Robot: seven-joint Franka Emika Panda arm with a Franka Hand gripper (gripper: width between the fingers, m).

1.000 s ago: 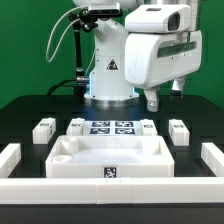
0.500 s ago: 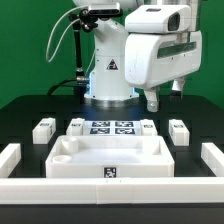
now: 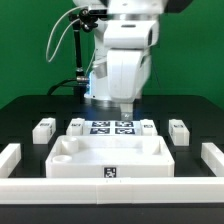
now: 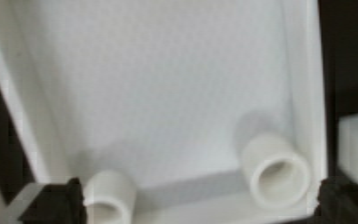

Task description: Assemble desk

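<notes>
The white desk tabletop tray point(image 3: 110, 160) lies rim-up at the front middle of the black table, a tag on its front wall. In the wrist view its inside point(image 4: 158, 90) fills the picture, with two round leg sockets point(image 4: 274, 178) at one end. Four white tagged legs lie behind it: two at the exterior view's left point(image 3: 43, 129) point(image 3: 75, 126), two at its right point(image 3: 148, 128) point(image 3: 179, 130). My gripper point(image 3: 127, 109) point(image 4: 202, 212) hangs above the tray's right part. It is open and empty, its dark fingers point(image 4: 48, 205) wide apart.
The marker board point(image 3: 110, 127) lies flat behind the tray, between the legs. Low white rails point(image 3: 10, 158) point(image 3: 212, 157) border the table at both sides and along the front. The robot base stands at the back middle.
The arm has swung from the exterior view's right toward the middle and come lower, over the tray's right part. The parts have not moved.
</notes>
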